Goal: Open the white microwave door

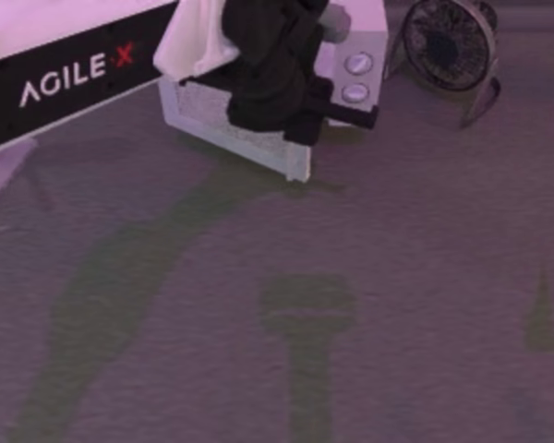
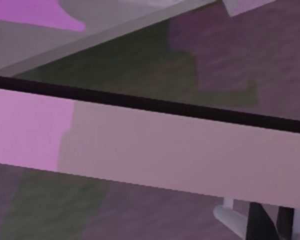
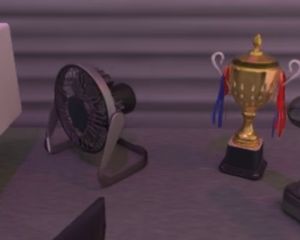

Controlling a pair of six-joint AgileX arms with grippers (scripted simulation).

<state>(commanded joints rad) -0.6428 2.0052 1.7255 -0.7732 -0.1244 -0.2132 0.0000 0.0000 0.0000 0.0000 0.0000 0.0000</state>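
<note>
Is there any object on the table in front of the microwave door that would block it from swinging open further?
Nothing visible blocks it. The door of the white microwave already stands partly open, with the left gripper at its free edge, and the table in front of it is bare. The black fan stands off to the microwave's right, outside the door's swing.

My worktop [image 1: 258, 323] is a dull grey-purple surface with a fine grain, filling most of the top view. The white microwave [image 1: 369, 46] stands on it at the upper middle of the frame, with the black round fan [image 1: 448, 46] just beside it at the upper right. In the right wrist view a gold trophy [image 3: 250, 100] on a black base stands on the worktop, apart from the fan.
</note>
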